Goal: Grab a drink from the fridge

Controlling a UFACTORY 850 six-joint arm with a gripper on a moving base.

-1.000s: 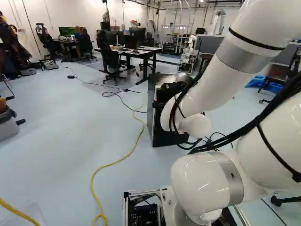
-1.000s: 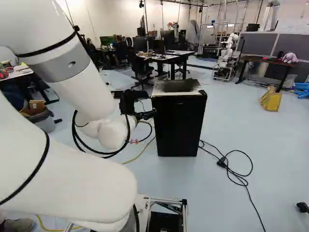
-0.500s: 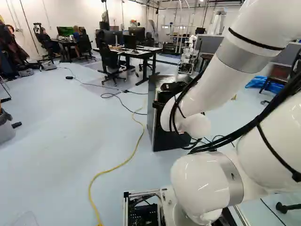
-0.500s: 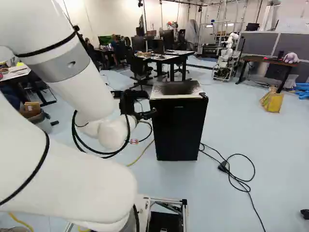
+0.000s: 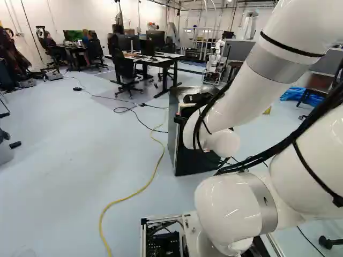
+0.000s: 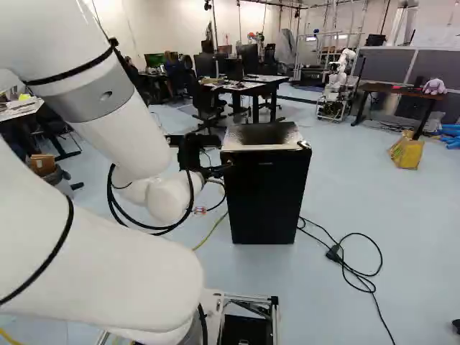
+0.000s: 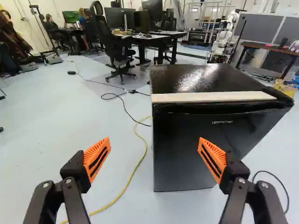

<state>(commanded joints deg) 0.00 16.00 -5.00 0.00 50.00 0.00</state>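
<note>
My gripper (image 6: pixel 220 170) reaches toward the left side of the small black fridge (image 6: pixel 264 198) in the right base view. In the wrist view the gripper (image 7: pixel 154 159) stands wide open with nothing between its orange pads. The fridge (image 7: pixel 205 144) is ahead of it, its door closed, with a pale strip along the top front edge. One finger is in line with the door, the other with the floor beside the fridge. In the left base view the arm partly covers the fridge (image 5: pixel 179 144). No drink shows.
A yellow cable (image 5: pixel 131 195) runs over the floor left of the fridge. A black cable (image 6: pixel 352 269) lies coiled to its right. Behind stand a desk (image 6: pixel 251 88), chairs and another robot (image 6: pixel 336 86). A yellow bag (image 6: pixel 407 151) lies farther right.
The base has moved closer to the fridge, which looks slightly larger and lower in the right base view. The arm holds its pose against its lowest joint.
</note>
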